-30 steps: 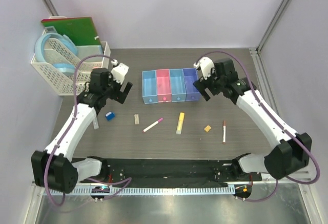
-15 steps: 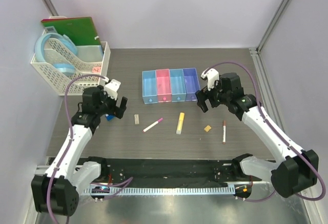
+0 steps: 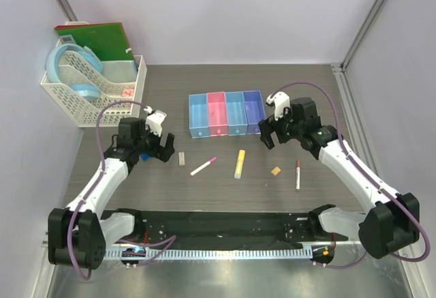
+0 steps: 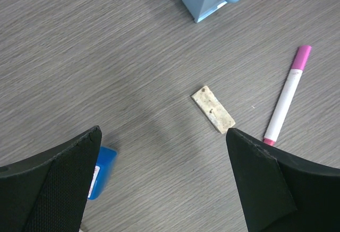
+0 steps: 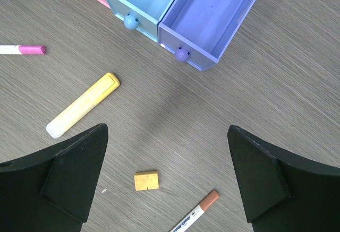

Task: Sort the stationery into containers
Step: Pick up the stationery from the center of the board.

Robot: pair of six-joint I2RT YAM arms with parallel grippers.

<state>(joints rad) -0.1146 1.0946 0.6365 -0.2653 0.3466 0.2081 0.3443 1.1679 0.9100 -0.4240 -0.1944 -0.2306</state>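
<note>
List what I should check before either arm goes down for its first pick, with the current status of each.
1. Left pincer open and empty: ok.
2. Right pincer open and empty: ok.
3. Beige eraser framed between the left jaws in the wrist view: ok, though off centre.
4. Small tan eraser framed between the right jaws: ok.
5. Purple bin empty, ready to receive: ok.
6. Height of each pincer above the table: cannot tell.

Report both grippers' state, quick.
Left gripper: open, holding nothing.
Right gripper: open, holding nothing.
</note>
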